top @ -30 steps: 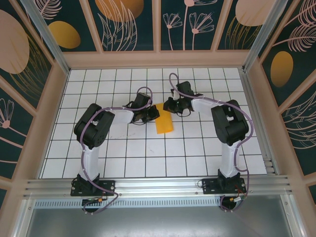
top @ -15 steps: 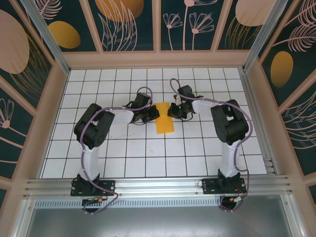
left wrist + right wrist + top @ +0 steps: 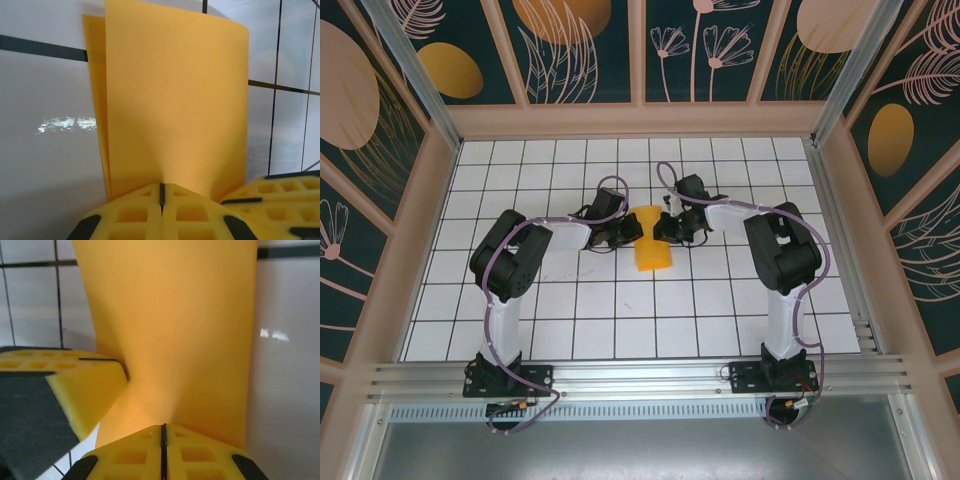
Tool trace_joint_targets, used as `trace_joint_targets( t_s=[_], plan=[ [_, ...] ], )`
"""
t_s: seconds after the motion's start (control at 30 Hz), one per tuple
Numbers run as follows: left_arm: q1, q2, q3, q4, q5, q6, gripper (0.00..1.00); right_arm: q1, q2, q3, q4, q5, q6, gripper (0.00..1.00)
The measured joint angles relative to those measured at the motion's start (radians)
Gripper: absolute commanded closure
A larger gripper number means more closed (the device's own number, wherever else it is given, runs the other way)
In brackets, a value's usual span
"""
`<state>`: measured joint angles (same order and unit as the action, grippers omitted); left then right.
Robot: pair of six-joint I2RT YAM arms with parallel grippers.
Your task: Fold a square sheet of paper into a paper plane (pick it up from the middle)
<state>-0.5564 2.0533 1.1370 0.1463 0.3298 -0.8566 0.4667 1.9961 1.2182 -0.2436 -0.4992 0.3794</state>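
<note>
Shifted over the last second: right gripper (image 3: 667, 226), lowered and drawn back, hard up against the square sheet of paper (image 3: 651, 245). On the left, left gripper (image 3: 630, 232) pinched fully shut on the sheet's edge, with two layers fanning out beyond the pads in the left wrist view. At centre, sheet doubled over into a strip on the white grid table (image 3: 620, 300), between both arms. On the right, right gripper shut, sliding along the paper. Probably setting the first centre fold; pressing the crease flat likely next.
</note>
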Motion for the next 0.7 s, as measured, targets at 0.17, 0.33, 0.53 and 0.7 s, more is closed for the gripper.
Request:
trace_joint_targets(
  t_s=[0.17,0.33,0.53,0.7],
  plan=[
    [0.000,0.000,-0.005,0.008,0.000,0.000,0.95,-0.007,-0.010,-0.047,0.036,-0.009,-0.001,0.91],
    [0.000,-0.001,-0.007,0.011,0.000,0.000,0.95,-0.029,-0.062,-0.121,0.052,-0.024,-0.019,0.91],
    [0.000,-0.001,-0.010,0.015,0.000,0.000,0.95,-0.031,-0.107,-0.147,0.018,-0.057,-0.063,0.90],
    [0.000,-0.001,-0.010,0.015,0.000,0.000,0.95,-0.002,-0.104,-0.132,0.016,-0.072,-0.063,0.90]
  ],
)
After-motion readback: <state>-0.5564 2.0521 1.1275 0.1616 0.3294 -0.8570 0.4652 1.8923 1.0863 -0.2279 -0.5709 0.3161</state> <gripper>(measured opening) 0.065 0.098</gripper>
